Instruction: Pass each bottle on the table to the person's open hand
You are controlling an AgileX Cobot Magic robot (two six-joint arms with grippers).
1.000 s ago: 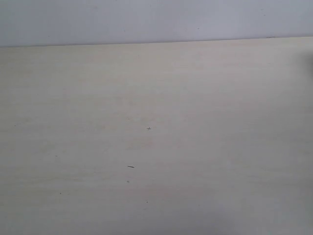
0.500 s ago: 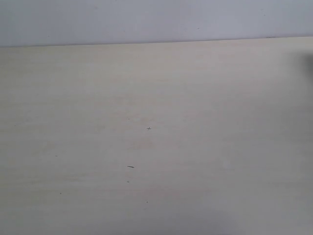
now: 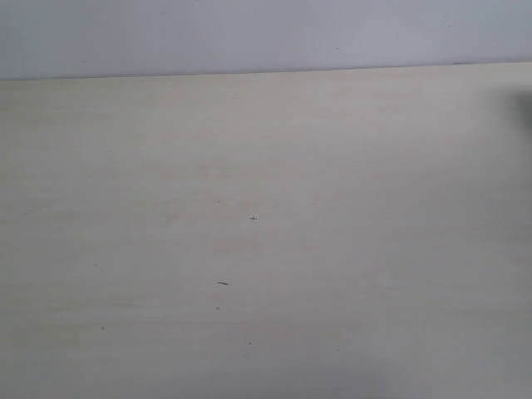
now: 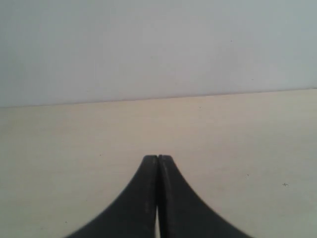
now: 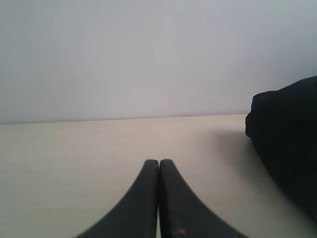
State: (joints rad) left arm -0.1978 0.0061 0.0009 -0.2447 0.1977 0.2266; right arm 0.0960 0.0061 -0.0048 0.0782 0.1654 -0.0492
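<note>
The bottles are not seen anywhere on the table point(image 3: 332, 166), nor is the person's open hand; only a black shape point(image 5: 287, 144) is shown near the right gripper point(image 5: 159, 161). It and the left gripper point(image 4: 158, 157) are pressed shut, empty. Whether the handovers are finished or unstarted cannot be told.

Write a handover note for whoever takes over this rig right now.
Left tool: shut, empty.
Right tool: shut, empty; a black shape shows near it, cannot tell what it is.
Bottles and open hand: none in any view.
Done: no bottle stands on the visible part of the table.
Left: probably nothing; check outside the views first.
</note>
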